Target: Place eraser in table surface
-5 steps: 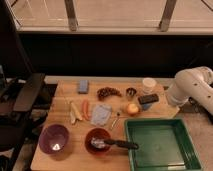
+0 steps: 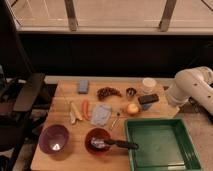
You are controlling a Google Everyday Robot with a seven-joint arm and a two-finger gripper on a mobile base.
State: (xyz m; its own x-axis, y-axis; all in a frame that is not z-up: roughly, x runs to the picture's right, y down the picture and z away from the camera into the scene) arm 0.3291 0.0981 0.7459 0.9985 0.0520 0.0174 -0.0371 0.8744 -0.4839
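Gripper: the two-finger gripper (image 2: 159, 99) on the white robot arm (image 2: 192, 87) is at the table's far right, well above it and clear to the right of the eraser.
Grip: cannot tell whether it is open, closed or holding anything.
Eraser: the small black flat rectangular eraser (image 2: 147, 98) is over the far right of the light-brown wooden tabletop (image 2: 65, 125), just near of the pale round cup (image 2: 148, 85).
Neighbours: a round orange fruit (image 2: 132, 108) sits just left; the green rectangular tray (image 2: 160, 125) lies nearer.
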